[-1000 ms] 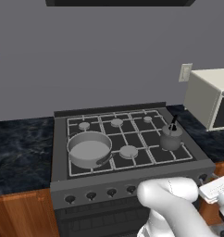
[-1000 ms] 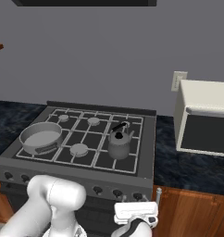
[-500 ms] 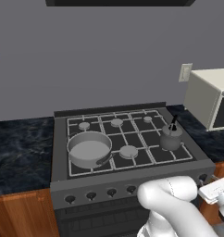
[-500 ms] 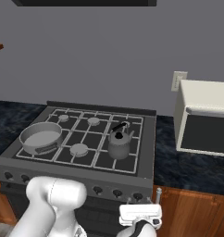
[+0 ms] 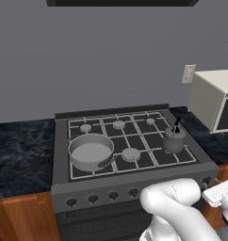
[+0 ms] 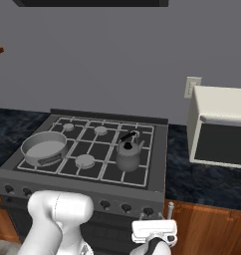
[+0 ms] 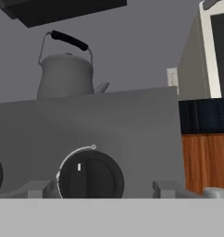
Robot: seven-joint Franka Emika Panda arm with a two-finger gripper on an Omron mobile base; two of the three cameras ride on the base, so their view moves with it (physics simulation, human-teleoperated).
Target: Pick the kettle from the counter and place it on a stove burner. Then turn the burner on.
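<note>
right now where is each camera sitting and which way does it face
Left base view: behind the arm to its left, looking down over the stove; kettle on its right side, saucepan on its left; white arm at lower right.
Right base view: behind the arm to its right, same stove with kettle and saucepan, microwave to the right; arm at lower left.
Hand view: low, facing the stove front, a knob centred, kettle above; the fingers flank the knob.
Shared: the kettle appears in all three.

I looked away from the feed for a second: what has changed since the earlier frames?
Only the gripper moved: it has crept a little further toward the stove front, low by the knobs, and the rightmost knob now sits between its fingertips. Nothing was grasped or released. The kettle stays on the front right burner, and the saucepan is unmoved.
</note>
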